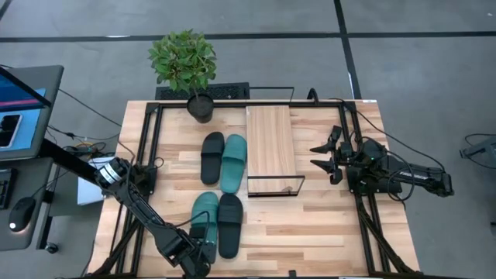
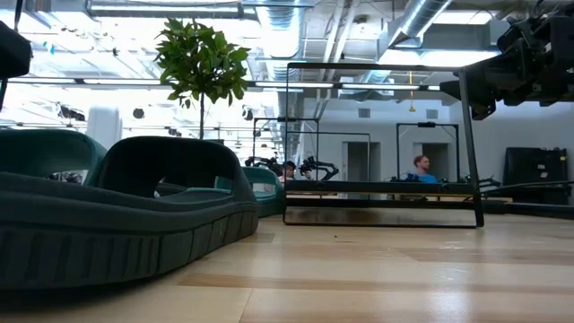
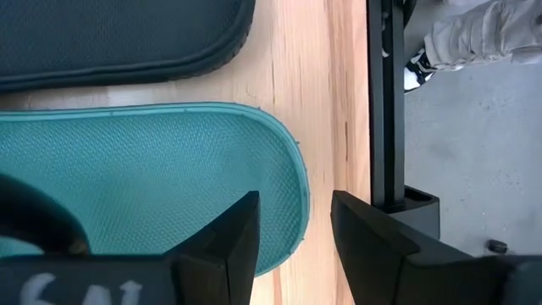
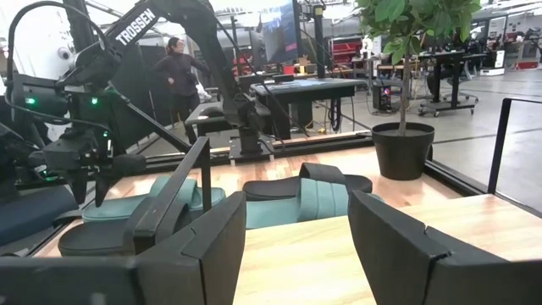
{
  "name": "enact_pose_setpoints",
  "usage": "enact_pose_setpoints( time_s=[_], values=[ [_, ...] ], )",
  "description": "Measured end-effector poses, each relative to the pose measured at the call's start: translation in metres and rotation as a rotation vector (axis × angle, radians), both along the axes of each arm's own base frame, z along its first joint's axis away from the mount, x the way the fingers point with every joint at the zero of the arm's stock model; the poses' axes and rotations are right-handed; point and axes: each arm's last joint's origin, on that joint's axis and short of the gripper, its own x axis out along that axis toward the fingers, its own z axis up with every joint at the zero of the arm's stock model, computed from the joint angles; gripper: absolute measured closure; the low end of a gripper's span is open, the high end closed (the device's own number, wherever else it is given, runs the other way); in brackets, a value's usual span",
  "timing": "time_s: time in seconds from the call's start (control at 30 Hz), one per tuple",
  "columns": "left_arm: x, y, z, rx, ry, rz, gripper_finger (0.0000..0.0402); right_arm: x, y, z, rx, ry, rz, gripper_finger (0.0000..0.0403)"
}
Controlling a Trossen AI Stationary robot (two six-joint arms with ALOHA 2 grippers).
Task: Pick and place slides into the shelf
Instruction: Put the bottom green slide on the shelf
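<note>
One teal slide (image 3: pixel 152 178) under left hand (image 3: pixel 292 233).

Four slides (image 1: pixel 218 194), teal and black, flat beside the bare shelf (image 1: pixel 270 142).

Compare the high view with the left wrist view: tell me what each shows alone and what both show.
Only the high view shows the wire shelf with its light wood board, the potted plant, the far black and teal pair, and the open right hand. Only the left wrist view shows the ribbed texture of the near teal rubber slide and the gap between the left hand's open fingers. Both show that teal slide's heel beside a black slide.
</note>
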Motion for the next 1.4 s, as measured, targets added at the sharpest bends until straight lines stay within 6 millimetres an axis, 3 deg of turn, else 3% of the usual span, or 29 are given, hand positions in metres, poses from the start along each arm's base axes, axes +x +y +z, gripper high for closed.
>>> enact_pose_setpoints(
  time_s=[0.17, 0.43, 1.4],
  values=[
    [0.000, -0.001, -0.003, 0.001, 0.010, -0.003, 0.0267, 0.000, 0.000, 0.000, 0.000, 0.000, 0.000, 0.0202],
    [0.006, -0.008, -0.029, -0.018, 0.073, 0.003, 0.0267, 0.000, 0.000, 0.000, 0.000, 0.000, 0.000, 0.0202],
    [0.009, -0.005, -0.035, 0.028, 0.055, 0.009, 0.0267, 0.000, 0.000, 0.000, 0.000, 0.000, 0.000, 0.0202]
  ],
)
